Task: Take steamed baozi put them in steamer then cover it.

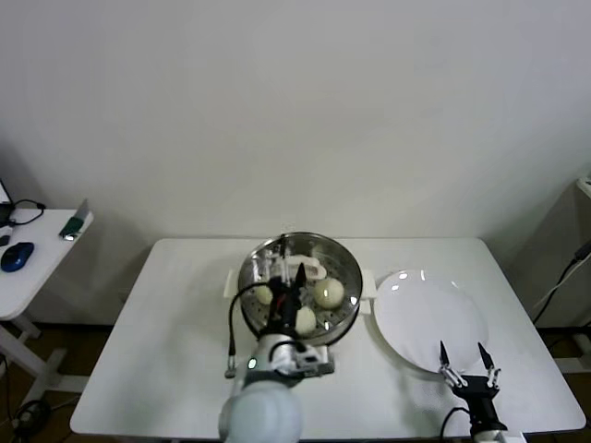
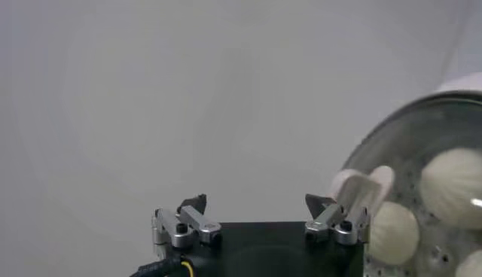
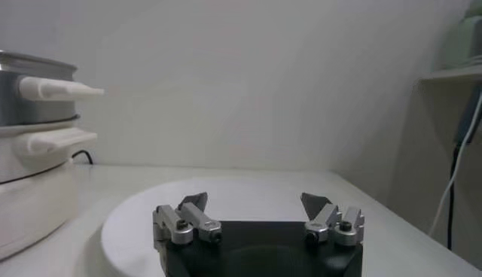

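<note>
The steamer stands mid-table on its cream base, with the clear glass cover lying on it. Its cream bar handle is at the centre. Three baozi show through the glass, one to the right, one in front and one to the left. My left gripper hangs open and empty over the cover's near-left part. In the left wrist view my left gripper is open beside the handle and baozi. My right gripper is open and empty over the white plate's front edge.
An empty white plate lies right of the steamer, and it also shows under my right gripper in the right wrist view. The steamer's side handle shows there too. A side table with a mouse stands far left. Cables hang at the right.
</note>
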Tool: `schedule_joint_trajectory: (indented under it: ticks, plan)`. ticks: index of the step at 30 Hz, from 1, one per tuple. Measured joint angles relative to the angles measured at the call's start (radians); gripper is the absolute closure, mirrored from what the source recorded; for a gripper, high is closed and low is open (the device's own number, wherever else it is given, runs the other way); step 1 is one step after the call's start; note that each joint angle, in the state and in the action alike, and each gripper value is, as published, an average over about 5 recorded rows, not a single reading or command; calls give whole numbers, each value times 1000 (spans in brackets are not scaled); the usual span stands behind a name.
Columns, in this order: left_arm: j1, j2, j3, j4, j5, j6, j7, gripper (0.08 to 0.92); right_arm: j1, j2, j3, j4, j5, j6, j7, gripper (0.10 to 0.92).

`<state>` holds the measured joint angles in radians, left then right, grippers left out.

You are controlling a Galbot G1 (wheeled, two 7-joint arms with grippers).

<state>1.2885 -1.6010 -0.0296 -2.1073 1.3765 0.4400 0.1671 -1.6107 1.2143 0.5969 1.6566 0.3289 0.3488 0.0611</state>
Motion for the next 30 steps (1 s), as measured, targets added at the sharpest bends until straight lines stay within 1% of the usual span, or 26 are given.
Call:
schedule_joint_trajectory:
  ticks: [6,11,15,19,24,30]
  plan:
    - [76,86,-176,-49,-346,-108,-121,177,-9,-10,-4,33,11,-2,10,203]
    - [153,162,-370,-59,-679,-200,-163,177,-8,-10,-8,58,14,-3,19,203]
    - [219,218,-505,-35,-947,-286,-167,177,-7,-7,-12,69,14,-1,25,203]
    - [274,257,-589,9,-1194,-372,-157,177,-6,-4,-17,74,14,5,28,203]
    - [313,282,-639,84,-1415,-474,-130,177,-7,-4,-20,77,14,9,31,203]
    - [331,293,-651,173,-1566,-570,-102,177,-13,-8,-20,84,14,9,31,203]
